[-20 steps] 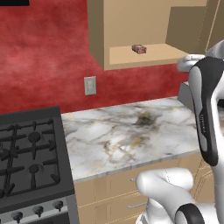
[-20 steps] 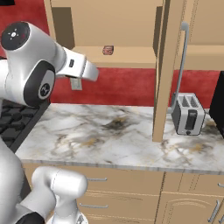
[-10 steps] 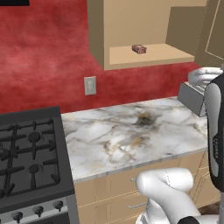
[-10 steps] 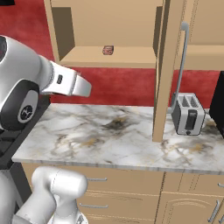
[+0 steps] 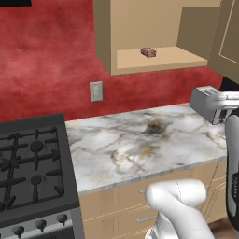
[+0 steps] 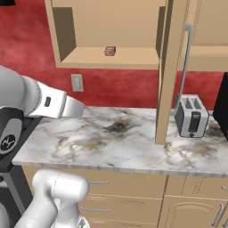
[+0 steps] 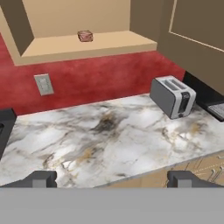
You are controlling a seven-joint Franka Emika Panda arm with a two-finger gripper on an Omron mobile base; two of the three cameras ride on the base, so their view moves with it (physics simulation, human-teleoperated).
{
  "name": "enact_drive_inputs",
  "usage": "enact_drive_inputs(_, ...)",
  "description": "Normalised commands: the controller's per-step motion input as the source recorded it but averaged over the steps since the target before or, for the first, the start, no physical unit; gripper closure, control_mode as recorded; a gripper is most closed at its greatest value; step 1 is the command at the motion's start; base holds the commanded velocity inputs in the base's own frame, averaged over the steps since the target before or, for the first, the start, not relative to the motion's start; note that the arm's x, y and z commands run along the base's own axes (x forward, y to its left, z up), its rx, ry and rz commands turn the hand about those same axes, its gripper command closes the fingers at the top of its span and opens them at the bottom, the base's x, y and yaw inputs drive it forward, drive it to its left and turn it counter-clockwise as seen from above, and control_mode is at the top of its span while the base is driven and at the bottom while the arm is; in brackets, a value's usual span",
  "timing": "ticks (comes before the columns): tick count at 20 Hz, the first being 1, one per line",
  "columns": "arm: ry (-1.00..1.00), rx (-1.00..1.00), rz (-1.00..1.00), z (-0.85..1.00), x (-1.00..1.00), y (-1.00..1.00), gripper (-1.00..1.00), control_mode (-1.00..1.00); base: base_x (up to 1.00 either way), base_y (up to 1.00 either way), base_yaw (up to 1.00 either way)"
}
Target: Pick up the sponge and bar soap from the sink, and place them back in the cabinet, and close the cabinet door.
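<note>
The bar soap lies alone on the shelf of the open cabinet, its detail too small to read. The cabinet door stands swung out, its top cut off; the right base view alone shows its silver bar handle. Below, a toaster sits on the marble counter beside the door. The gripper hovers in front of the counter, its 2 fingertips spread wide, holding nothing.
</note>
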Motion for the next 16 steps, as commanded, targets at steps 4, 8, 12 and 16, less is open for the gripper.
enact_drive_inputs(4, 0.13, 0.00, 0.00, 0.00, -0.17, 0.06, -1.00, -1.00, 0.00, 0.00, 0.00)
enact_drive_inputs(8, 0.13, 0.00, 0.00, 0.00, -0.07, 0.08, -1.00, -1.00, 0.00, 0.00, 0.00)
enact_drive_inputs(12, 0.12, 0.00, 0.01, 0.00, -0.07, 0.03, -1.00, -1.00, 0.00, 0.00, 0.00)
enact_drive_inputs(16, 0.06, 0.00, 0.00, 0.00, 0.00, 0.02, -1.00, -1.00, 0.00, 0.00, 0.00)
